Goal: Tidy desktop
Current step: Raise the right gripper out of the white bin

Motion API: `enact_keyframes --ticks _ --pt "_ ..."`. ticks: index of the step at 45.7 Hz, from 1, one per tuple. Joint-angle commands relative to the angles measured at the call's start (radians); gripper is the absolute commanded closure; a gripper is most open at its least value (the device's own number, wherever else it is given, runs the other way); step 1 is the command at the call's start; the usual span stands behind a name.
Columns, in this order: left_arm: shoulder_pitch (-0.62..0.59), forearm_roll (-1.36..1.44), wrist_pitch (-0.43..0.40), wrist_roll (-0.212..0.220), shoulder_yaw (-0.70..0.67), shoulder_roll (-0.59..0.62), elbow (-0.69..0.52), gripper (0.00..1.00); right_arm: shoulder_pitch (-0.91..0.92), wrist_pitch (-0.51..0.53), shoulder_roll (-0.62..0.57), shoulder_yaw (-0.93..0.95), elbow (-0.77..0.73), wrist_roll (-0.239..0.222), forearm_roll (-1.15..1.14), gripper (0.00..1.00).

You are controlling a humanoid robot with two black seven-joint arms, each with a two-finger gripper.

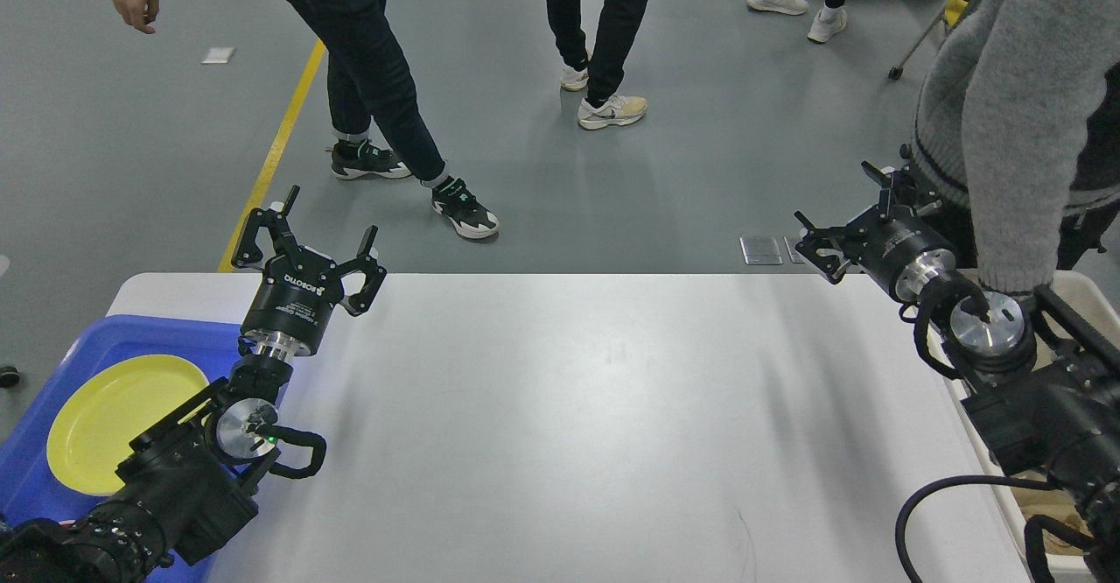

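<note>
White matte rectangular desktop [595, 425] fills centre view: rigid, smooth, likely slippery, nothing on it to grip. Left gripper [308, 237] spread wide, empty, over far-left corner. Right gripper [844, 224] spread, empty, far-right edge.

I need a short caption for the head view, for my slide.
Both grippers, left and right, open above a bare white desktop; yellow plate in blue tray.
</note>
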Motion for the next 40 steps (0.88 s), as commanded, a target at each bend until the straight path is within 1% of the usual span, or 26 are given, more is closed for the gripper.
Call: enact_keyframes --ticks 1,6,14,18,21,25,28,30,40 --pt "0.000 0.000 0.000 0.000 0.000 0.000 0.000 0.00 -0.045 0.030 0.004 -0.014 -0.002 0.101 -0.008 0.00" --pt "0.000 0.000 0.000 0.000 0.000 0.000 0.000 0.00 -0.089 0.030 0.013 -0.067 -0.019 0.139 -0.010 0.00" --pt "0.000 0.000 0.000 0.000 0.000 0.000 0.000 0.00 -0.117 0.030 0.010 -0.140 -0.022 0.245 -0.017 0.00" --pt "0.000 0.000 0.000 0.000 0.000 0.000 0.000 0.00 -0.117 0.027 0.010 -0.163 -0.020 0.281 -0.036 0.00" --pt "0.000 0.000 0.000 0.000 0.000 0.000 0.000 0.00 -0.115 0.025 0.006 -0.179 -0.019 0.291 -0.083 0.00" --pt "0.000 0.000 0.000 0.000 0.000 0.000 0.000 0.00 -0.112 0.025 -0.002 -0.189 -0.017 0.305 -0.204 0.00" --pt "0.000 0.000 0.000 0.000 0.000 0.000 0.000 0.00 -0.106 0.025 -0.014 -0.192 -0.016 0.307 -0.331 0.00" --pt "0.000 0.000 0.000 0.000 0.000 0.000 0.000 0.00 -0.102 0.025 -0.017 -0.192 -0.014 0.307 -0.378 0.00" --pt "0.000 0.000 0.000 0.000 0.000 0.000 0.000 0.00 -0.085 0.005 -0.020 -0.184 -0.016 0.307 -0.396 0.00"
